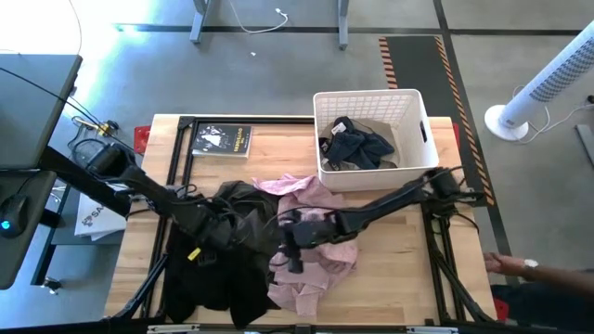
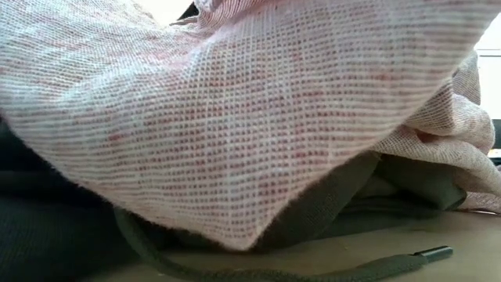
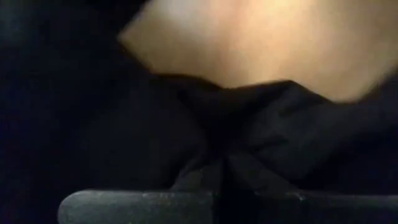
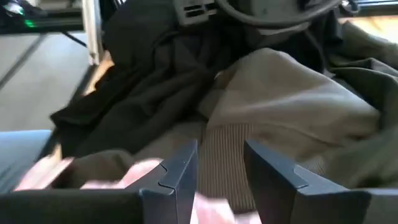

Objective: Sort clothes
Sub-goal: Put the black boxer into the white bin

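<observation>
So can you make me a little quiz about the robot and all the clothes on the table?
1. True or false: the white basket already has a dark garment in it.
2. Which garment lies right under the right gripper? A) the pale pink garment B) a yellow towel C) a blue sock
3. Fill in: the small dark booklet lies on the table beside the basket, on the ____ arm's side.

Key
1. True. A dark garment lies crumpled inside the basket.
2. A. The right gripper sits over the pink one, while the left gripper is down in the black garment.
3. Left.
</observation>
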Controlling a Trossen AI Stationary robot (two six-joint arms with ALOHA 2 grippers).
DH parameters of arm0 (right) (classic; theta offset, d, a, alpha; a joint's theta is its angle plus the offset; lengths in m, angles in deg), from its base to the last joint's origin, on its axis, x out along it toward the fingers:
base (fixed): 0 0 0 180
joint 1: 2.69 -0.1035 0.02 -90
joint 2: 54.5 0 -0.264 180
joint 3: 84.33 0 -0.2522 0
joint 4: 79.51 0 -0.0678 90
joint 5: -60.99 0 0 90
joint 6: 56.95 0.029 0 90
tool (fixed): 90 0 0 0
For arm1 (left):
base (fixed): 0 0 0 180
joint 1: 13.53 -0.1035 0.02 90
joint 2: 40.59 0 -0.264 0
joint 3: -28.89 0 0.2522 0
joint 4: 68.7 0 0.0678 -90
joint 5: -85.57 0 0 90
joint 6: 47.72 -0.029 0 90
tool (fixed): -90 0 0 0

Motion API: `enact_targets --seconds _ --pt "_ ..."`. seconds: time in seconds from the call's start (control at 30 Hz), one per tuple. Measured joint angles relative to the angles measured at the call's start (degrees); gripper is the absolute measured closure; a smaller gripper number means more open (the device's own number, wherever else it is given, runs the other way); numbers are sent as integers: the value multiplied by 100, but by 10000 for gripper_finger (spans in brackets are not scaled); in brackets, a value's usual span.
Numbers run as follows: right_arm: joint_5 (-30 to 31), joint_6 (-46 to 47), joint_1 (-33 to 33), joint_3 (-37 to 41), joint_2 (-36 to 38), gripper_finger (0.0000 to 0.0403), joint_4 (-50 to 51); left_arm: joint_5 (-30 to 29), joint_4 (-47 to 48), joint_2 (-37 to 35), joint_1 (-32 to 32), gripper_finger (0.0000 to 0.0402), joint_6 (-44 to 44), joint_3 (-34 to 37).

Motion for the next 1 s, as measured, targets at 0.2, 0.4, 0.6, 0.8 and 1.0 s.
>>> enact_targets --seconds 0.2,0.4,0.6,0.8,1.0 --pt "-133 -206 282 -1319 -985 274 1302 -464 792 -105 431 401 1046 0" --pt "-230 -86 430 -2072 -1651 305 2862 -831 1269 -262 866 401 1688 -264" --pt "337 199 222 -2093 -1433 386 4275 -2105 2866 -266 1237 401 2277 -1389" --pt "1654 673 -305 -2020 -630 397 5681 -3852 3226 -451 1631 401 2332 -2588" --pt "2518 1036 -516 -1945 105 399 5976 -4253 2469 -686 1744 401 1645 -3084"
